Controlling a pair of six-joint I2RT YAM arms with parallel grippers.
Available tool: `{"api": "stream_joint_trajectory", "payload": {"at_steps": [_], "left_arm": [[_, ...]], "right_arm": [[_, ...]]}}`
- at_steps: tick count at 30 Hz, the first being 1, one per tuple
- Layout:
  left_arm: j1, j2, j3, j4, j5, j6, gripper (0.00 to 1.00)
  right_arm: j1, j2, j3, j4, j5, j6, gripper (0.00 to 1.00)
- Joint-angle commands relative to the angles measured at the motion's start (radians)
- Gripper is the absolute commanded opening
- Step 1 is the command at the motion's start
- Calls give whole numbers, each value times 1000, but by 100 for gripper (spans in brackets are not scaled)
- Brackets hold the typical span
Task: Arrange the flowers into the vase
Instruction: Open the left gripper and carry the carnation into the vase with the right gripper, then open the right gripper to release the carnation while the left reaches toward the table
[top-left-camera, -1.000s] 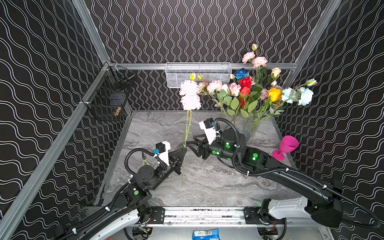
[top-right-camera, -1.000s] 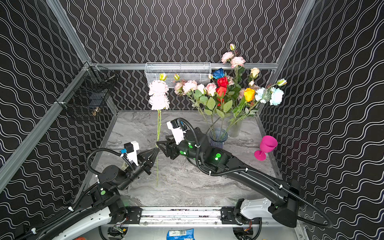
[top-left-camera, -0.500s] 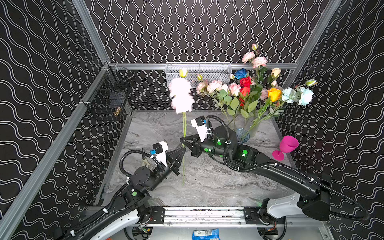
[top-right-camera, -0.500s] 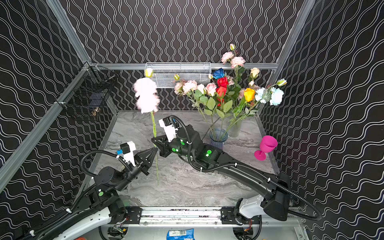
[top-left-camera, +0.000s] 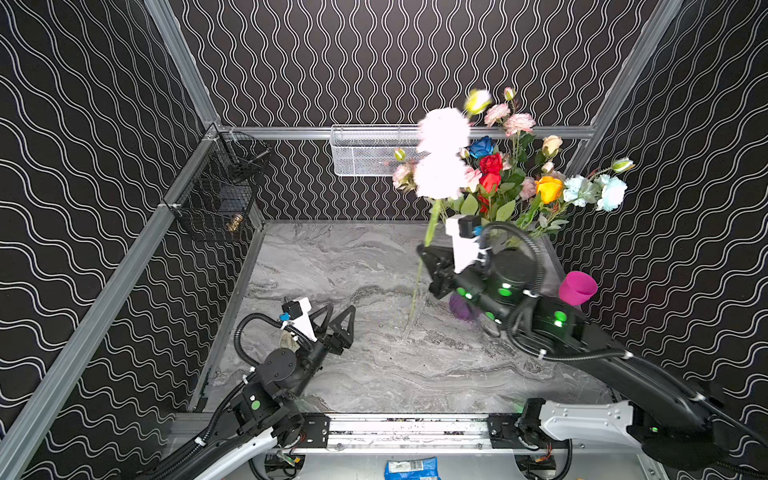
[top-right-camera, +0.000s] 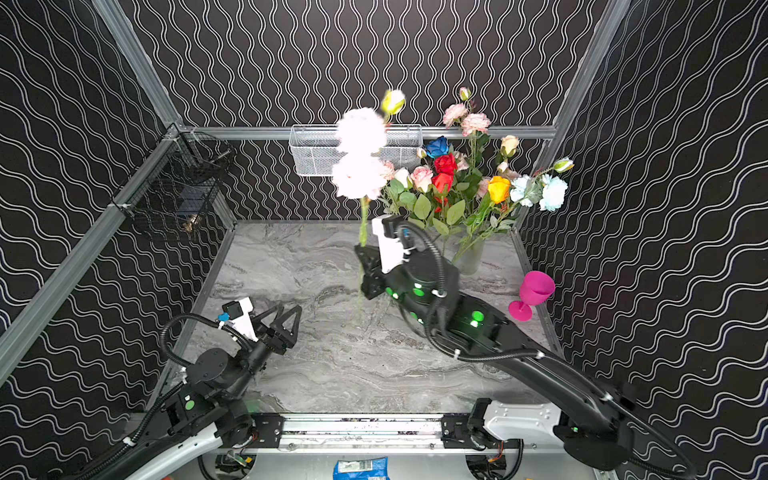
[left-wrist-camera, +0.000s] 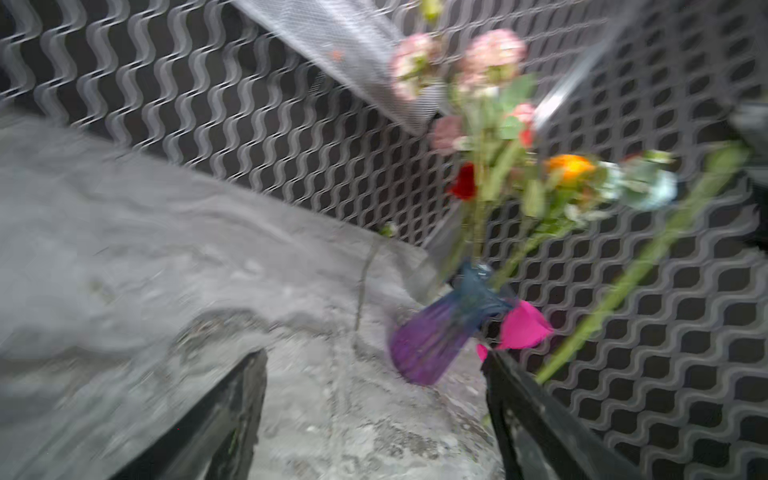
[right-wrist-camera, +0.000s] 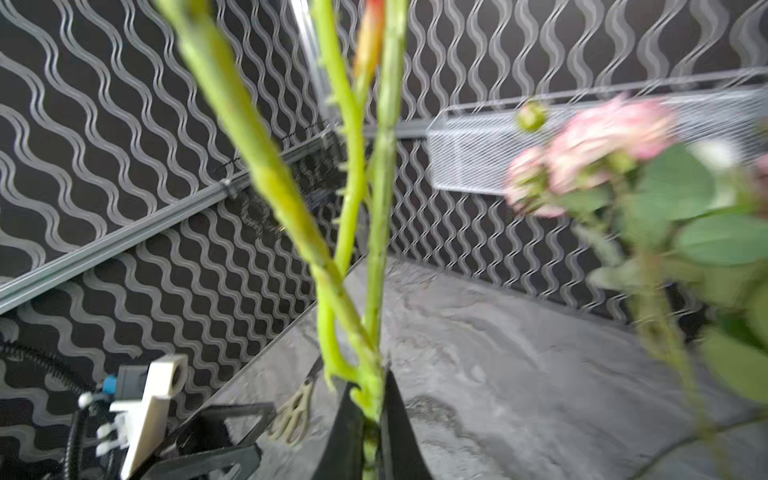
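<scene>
Here's the grey marbled counter (top-left-camera: 374, 374), wide and mostly bare in both top views, and the black right arm (top-left-camera: 507, 286) is reaching across it toward one o'clock, raised off the surface. Its jaws are clamped tight on the green stem (right-wrist-camera: 374, 291) of a tall pale pink pom-pom spray (top-left-camera: 440, 174); the right wrist view shows that stem pinched right between them. The spray stands close to upright and blurred, with its blooms high against the back wall and its lower end hanging below the jaws over mid-counter. Down at seven o'clock the black left arm (top-left-camera: 282, 365) sits low, jaws spread wide apart, nothing between them. At one to two o'clock the bunch of artificial flowers (top-left-camera: 490, 164), in pink, red, blue, orange, cream and pale blue, fans out of the ribbed blue-and-purple glass vase (left-wrist-camera: 432, 340), which is largely hidden behind the right arm from above. At twelve a white wire-mesh basket (top-left-camera: 365, 151) hangs on the back rail. At ten a black wire basket (top-left-camera: 216, 187) hangs on the side rail. At three o'clock, near the vase, a bright pink plastic goblet (top-left-camera: 577, 289) stands on its foot. Smallest of all, what looks like a small metal pair of scissors (right-wrist-camera: 293, 411) lies on the counter beside the left arm.
</scene>
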Motion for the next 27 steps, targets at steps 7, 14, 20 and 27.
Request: {"api": "stream_joint_trajectory", "payload": {"at_steps": [7,14,20,27], "left_arm": [[1,112,31,-244,-210,-242,87],[1,162,38,-217,-165,-228,88],[1,147,21,-207,-152,-220,88],[1,166,18,-178,-138,-211,88]], "right_arm": [[-101,-39,64,147,464,-381,0],[-320,30,81,118,363,-318,0],[-390,62,30,76,303,-218,0],[-460,78,-34,36,210,-71,0]]}}
